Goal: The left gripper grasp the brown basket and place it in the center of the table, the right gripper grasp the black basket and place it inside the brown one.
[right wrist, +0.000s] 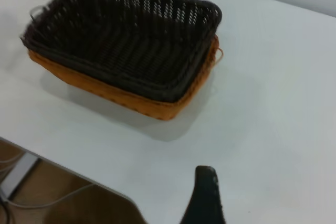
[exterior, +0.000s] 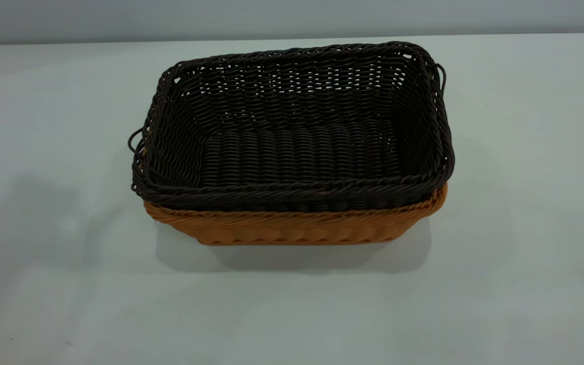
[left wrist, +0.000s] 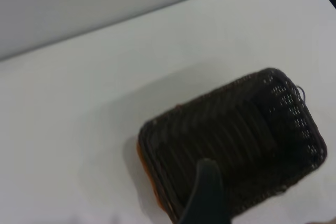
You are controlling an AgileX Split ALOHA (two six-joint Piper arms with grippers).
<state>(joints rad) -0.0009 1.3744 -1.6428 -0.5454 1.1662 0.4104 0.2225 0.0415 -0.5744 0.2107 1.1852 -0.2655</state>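
Note:
The black basket [exterior: 297, 132] sits nested inside the brown basket [exterior: 292, 228] at the middle of the table [exterior: 525, 203]. Only the brown basket's lower wall and rim show beneath it. Neither gripper shows in the exterior view. In the left wrist view, my left gripper [left wrist: 260, 205] hangs above the nested baskets [left wrist: 236, 140], holding nothing; one black finger [left wrist: 207, 192] shows, the other is past the frame edge. In the right wrist view, my right gripper [right wrist: 236, 205] is drawn back from the black basket [right wrist: 126, 35] and the brown basket [right wrist: 142, 103], empty, with one finger [right wrist: 205, 198] showing.
The table's near edge [right wrist: 79, 174] shows in the right wrist view, with floor and cables below it. A grey wall [exterior: 292, 15] runs behind the table's far edge.

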